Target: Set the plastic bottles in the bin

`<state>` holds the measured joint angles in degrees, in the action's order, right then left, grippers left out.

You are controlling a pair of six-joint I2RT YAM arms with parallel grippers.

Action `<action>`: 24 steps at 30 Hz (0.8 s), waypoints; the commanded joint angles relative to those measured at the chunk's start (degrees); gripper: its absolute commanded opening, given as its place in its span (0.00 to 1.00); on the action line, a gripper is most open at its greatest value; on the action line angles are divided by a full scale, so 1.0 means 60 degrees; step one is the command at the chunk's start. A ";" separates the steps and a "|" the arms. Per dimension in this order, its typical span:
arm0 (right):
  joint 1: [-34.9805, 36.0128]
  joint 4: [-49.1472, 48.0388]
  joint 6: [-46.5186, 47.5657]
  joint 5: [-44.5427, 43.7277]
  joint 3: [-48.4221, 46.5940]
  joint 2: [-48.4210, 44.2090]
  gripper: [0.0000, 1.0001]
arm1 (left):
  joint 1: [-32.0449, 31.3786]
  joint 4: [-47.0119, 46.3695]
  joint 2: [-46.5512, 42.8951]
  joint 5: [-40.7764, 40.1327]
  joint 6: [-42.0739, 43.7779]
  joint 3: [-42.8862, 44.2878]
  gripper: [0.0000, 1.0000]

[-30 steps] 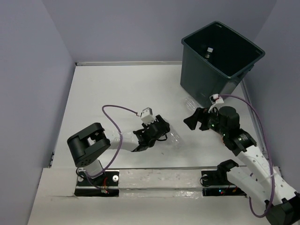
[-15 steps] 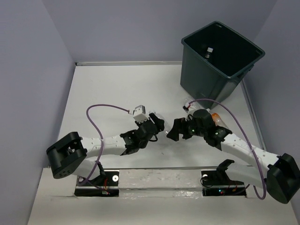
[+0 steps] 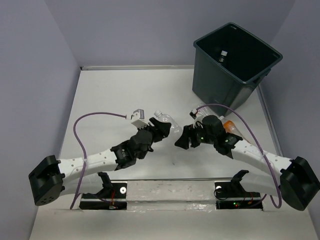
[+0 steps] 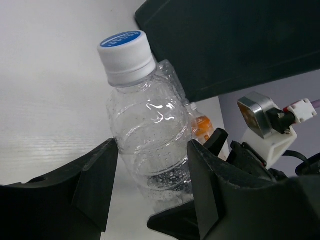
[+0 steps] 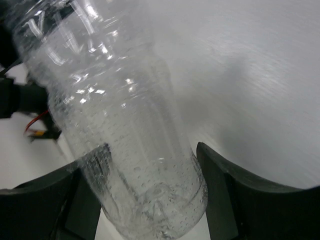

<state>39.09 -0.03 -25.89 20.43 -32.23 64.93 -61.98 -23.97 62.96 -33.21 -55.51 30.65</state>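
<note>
A clear plastic bottle (image 3: 169, 123) with a white and blue cap is held above the table by my left gripper (image 3: 159, 131), which is shut on its body. In the left wrist view the bottle (image 4: 145, 130) stands between the fingers of that gripper (image 4: 152, 150). My right gripper (image 3: 181, 139) is shut on the bottle's base (image 5: 115, 100) in the right wrist view (image 5: 152, 155). A bottle with orange contents (image 3: 229, 125) lies under the right arm and shows in the left wrist view (image 4: 201, 125). The dark grey-green bin (image 3: 235, 82) stands at the far right.
A small white-capped item (image 3: 223, 52) lies inside the bin. The bin's dark wall (image 4: 225, 45) fills the upper right of the left wrist view. Purple cables loop off both wrists. Walls close the table at the back and on both sides.
My left arm has stretched forward and carried the clear bottle away from the near edge. My right gripper has swung left from beside the bin and come around the bottle's base.
</note>
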 commanded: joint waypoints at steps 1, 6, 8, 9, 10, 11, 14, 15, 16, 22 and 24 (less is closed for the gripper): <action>0.0062 -0.0815 -0.0548 -0.0224 -0.0956 -0.0858 0.42 | -0.0057 -0.0035 -0.0882 0.0262 0.0841 0.0310 0.34; 0.0062 0.0324 0.0254 -0.1862 -0.2635 -0.1314 0.35 | -0.0042 0.1488 -0.2358 -0.0455 0.1850 0.1028 0.85; 0.0062 0.0662 0.0563 -0.2216 -0.3239 -0.1111 0.34 | -0.0042 0.1984 -0.2974 -0.0674 0.2101 0.1203 0.94; 0.0062 0.0781 0.0724 -0.2421 -0.3575 -0.1022 0.34 | -0.0042 0.2234 -0.3181 -0.0763 0.2175 0.1393 0.99; 0.0062 0.0927 0.1132 -0.2727 -0.3941 -0.0934 0.34 | -0.0042 0.2440 -0.3372 -0.0807 0.2306 0.1438 0.99; 0.0062 0.1233 0.1354 -0.3339 -0.4728 -0.0817 0.34 | -0.0042 0.2703 -0.3737 -0.0837 0.2380 0.1453 0.99; -0.0186 0.1848 0.2204 -0.4764 -0.6485 -0.0670 0.33 | -0.0042 0.3186 -0.4193 -0.0661 0.2527 0.1380 0.99; -0.0376 0.2025 0.2380 -0.4897 -0.6958 -0.0655 0.32 | -0.0042 0.3334 -0.4397 -0.0618 0.2513 0.1337 0.99; -0.0479 0.2389 0.2700 -0.5304 -0.7862 -0.0553 0.32 | -0.0042 0.3524 -0.4486 -0.0516 0.2542 0.1235 0.99; -0.1708 0.3022 0.5144 -0.9124 -1.0154 0.0514 0.32 | -0.0042 0.3950 -0.4912 0.0186 0.2571 0.0824 0.99; -0.2337 0.3374 0.5325 -0.9366 -1.0697 0.1203 0.33 | -0.0042 0.3907 -0.5233 0.0509 0.2790 0.0926 0.99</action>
<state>30.96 14.96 -3.75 -21.15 -90.96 65.78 -62.15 -1.96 33.89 -33.50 -41.80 36.34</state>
